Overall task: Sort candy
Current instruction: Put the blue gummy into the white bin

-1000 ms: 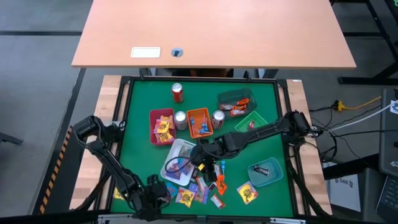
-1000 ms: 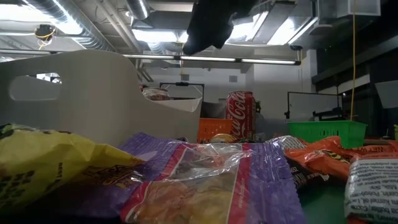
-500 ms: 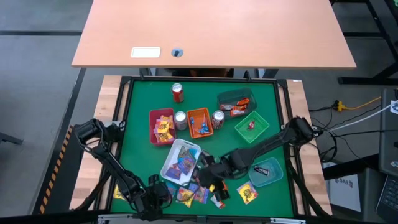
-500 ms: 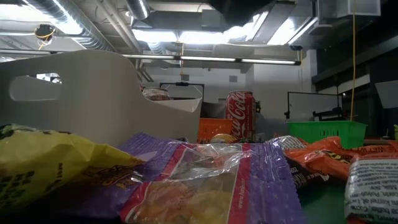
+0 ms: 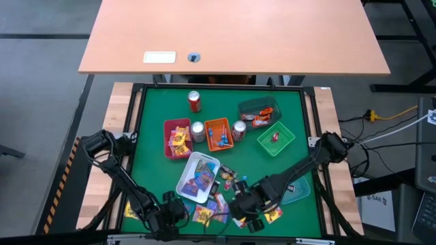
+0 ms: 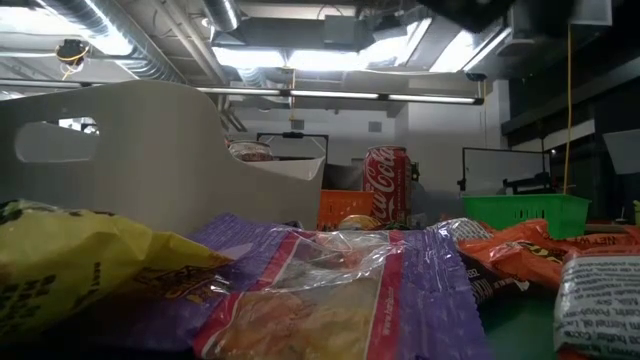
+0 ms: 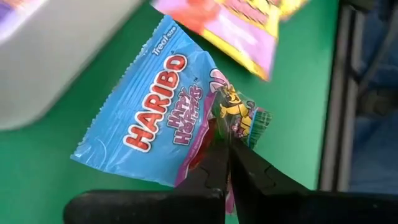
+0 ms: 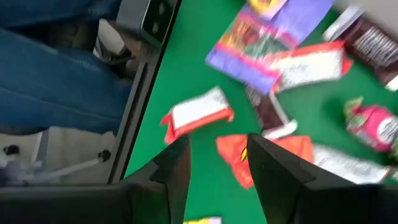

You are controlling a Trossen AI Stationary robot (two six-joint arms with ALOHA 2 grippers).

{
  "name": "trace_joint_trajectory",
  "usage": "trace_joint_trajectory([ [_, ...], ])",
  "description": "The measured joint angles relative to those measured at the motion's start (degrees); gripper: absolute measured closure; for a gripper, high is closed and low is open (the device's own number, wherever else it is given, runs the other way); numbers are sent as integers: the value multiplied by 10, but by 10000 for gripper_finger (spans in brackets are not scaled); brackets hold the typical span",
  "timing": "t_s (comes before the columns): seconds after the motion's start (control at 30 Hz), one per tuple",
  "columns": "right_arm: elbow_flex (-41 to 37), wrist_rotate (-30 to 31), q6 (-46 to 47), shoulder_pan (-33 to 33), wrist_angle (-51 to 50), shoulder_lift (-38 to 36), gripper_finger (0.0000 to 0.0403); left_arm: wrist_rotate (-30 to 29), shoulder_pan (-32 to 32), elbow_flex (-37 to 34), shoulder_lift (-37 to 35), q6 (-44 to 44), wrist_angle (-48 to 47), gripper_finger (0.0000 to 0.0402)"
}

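While my left gripper (image 7: 227, 146) pinches shut on the blue Haribo packet (image 7: 163, 109) beside the white tray (image 7: 50, 56) | right gripper (image 8: 214, 163) parted over blurred loose candy (image 8: 198, 113), orange wrapper (image 8: 267, 152) partly hidden between fingers | near table edge.

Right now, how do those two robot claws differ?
The left gripper is pinched shut on the blue Haribo bag; the right gripper is open and holds nothing. The left sits at the table's near left corner by the white tray; the right hangs over an orange wrapper in the loose pile. Both are dark, two-fingered and near the front edge.
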Motion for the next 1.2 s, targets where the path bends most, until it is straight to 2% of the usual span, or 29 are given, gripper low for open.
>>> trace_joint_trajectory([
  [0.3, 0, 1, 47, 41, -43, 0, 246, 98, -1, 61, 2, 25, -8, 401],
  [0.53, 0, 1, 97, 68, -78, 0, 246, 115, -1, 140, 1, 113, -6, 401],
  [0.7, 0, 11, 105, 91, -105, 0, 246, 62, 7, 200, 1, 199, -6, 401],
  [0.93, 0, 79, 154, 136, -131, 0, 246, -4, 34, 252, 0, 310, -6, 401],
  [1.07, -13, 93, 183, 162, -128, -1, 246, -33, 57, 254, 0, 332, -27, 401],
  [1.2, -37, 93, 212, 185, -121, -1, 246, -55, 86, 254, 0, 317, -99, 401],
])
